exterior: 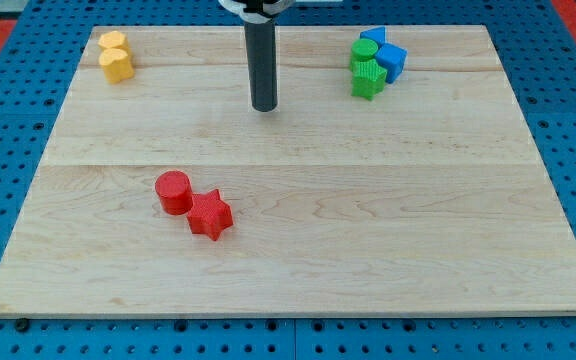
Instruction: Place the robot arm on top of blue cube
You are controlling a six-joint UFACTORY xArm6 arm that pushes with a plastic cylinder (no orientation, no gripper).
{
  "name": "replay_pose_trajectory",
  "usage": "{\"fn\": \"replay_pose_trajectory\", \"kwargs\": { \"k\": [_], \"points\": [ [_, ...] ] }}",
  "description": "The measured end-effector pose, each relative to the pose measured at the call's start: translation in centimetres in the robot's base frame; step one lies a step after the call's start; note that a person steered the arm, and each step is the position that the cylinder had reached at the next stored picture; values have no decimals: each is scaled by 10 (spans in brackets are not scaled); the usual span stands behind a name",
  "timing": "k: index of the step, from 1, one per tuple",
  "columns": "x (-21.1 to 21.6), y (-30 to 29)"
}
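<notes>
Task state: not yet done. Dark rod's lower end, my tip (264,107), resting on the pale wooden surface (368,230) in the upper middle, touching no block. Target, the blue cube (392,62), well apart at roughly 2–3 o'clock from my tip, near the view's top edge, right of centre. Remaining, as judged: travel rightward and slightly up to the cluster, ending at the cube's position. Risk: neighbours packed tight against the target, easily nudged.

No fingers on this rig; nothing grasped, plain rod only.

Count, left to right:
- Yellow blocks, view's top left: two, touching — yellow upper block (113,43), yellow lower block (118,66); shapes unclear.
- Red: two, touching — red cylinder (173,192), red star (209,214) at its 4 o'clock.
- Green: two — green upper block (365,53), green lower block (368,79), stacked in view at 9 o'clock of the cube.
- Blue: two — blue upper block (374,37), shape unclear, plus the cube.

Total: eight blocks.
</notes>
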State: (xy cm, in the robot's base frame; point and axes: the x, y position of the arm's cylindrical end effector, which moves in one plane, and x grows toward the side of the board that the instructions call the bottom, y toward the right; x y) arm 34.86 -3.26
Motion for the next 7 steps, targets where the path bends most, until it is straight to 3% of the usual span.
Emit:
{"fn": "replay_pose_trajectory", "kwargs": {
  "k": [7],
  "points": [
    [10,36]
  ]
}}
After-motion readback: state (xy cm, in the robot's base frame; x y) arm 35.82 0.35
